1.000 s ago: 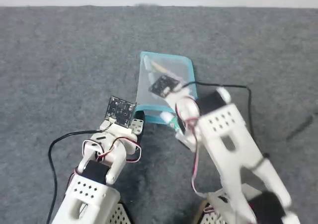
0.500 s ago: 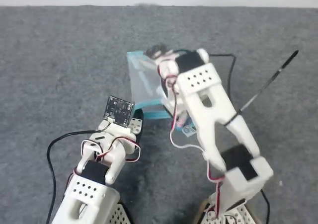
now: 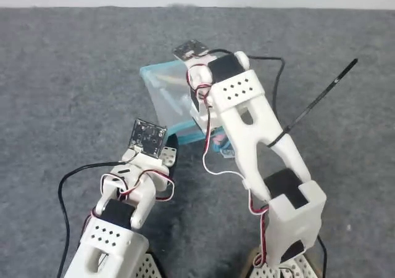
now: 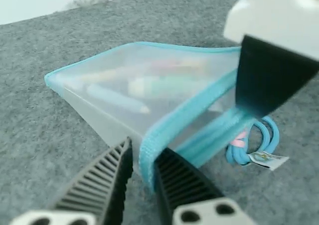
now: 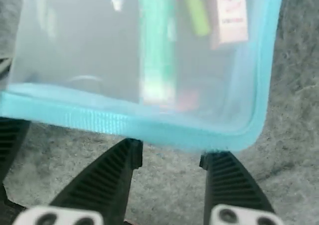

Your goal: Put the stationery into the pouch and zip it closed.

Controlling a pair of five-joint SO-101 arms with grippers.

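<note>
Pouch (image 4: 124, 80) frosted smooth plastic, woven cloth trim; table (image 3: 74, 62) rough matt felt.

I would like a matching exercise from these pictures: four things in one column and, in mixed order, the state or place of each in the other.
Things
1. left jaws
2. right jaws
3. stationery
4. blue cord

States or places
a. outside the pouch, by its zip end
b. open
c. inside the pouch
d. closed on the pouch's zip edge

Pairs: 1-d, 2-b, 3-c, 4-a
</note>
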